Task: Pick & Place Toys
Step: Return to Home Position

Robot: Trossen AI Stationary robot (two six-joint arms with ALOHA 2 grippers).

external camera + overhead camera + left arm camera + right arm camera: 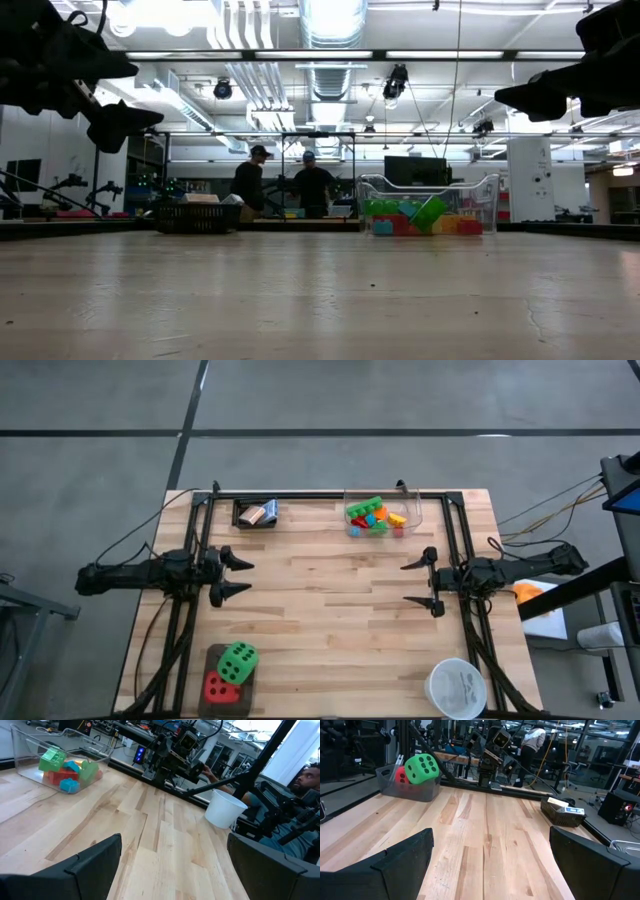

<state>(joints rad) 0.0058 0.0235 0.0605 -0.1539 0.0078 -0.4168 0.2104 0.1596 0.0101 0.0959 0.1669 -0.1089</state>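
Several bright toy bricks [375, 515] lie in a clear tub [412, 506] at the table's far edge. A green die [238, 661] rests beside a red die [222, 688] in a grey tray [204, 697] at the near left. Card packs [258, 513] sit in a dark basket [240, 517] at the far left. My left gripper [243, 577] hangs open above the table's left side. My right gripper [412, 583] hangs open above the right side. Both are clear of the toys, with nothing between their fingers.
A round white bowl [456, 688] stands at the near right corner. A dark frame [330, 495] runs along the far edge and down both sides. The bare wood in the middle [330, 610] lies between the grippers. Two people [280, 182] stand in the room beyond.
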